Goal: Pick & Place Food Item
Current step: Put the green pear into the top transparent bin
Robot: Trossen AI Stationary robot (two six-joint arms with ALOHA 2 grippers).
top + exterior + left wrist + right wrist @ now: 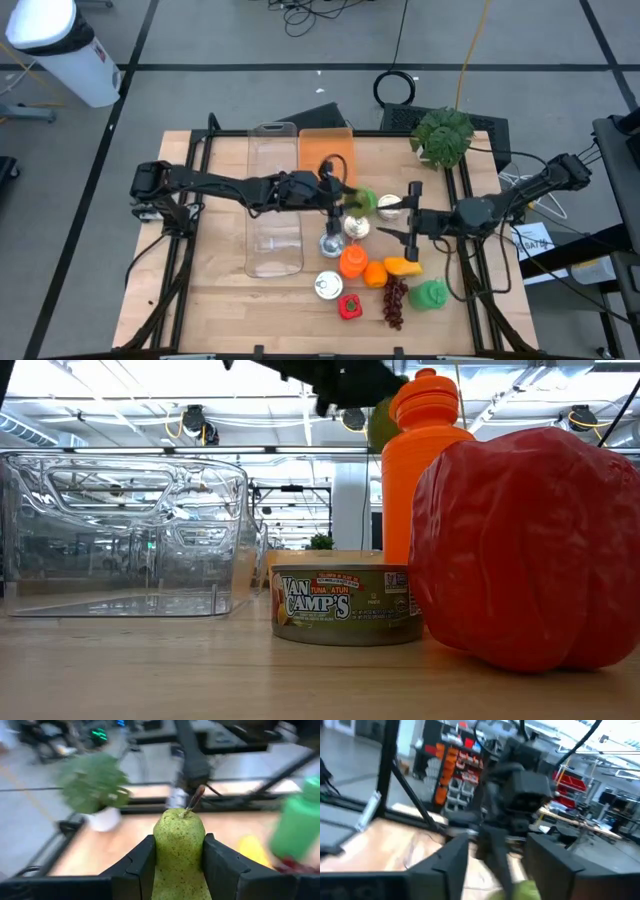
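My left claw (179, 865) pinched a speckled green pear (180, 845) with a woody stem, above the wooden tabletop (220, 290) beside the clear bin (273, 200). My right claw (497, 857) stood spread. Only the low view showed the tuna can's (345, 605) label.

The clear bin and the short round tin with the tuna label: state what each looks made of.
Clear bin: looks like rigid transparent plastic, glossy; the room shows through its walls and highlights streak them.
Short round tin: probably metal, judging by the silvery top in the high view, with a printed paper-like label wrapped around its side.
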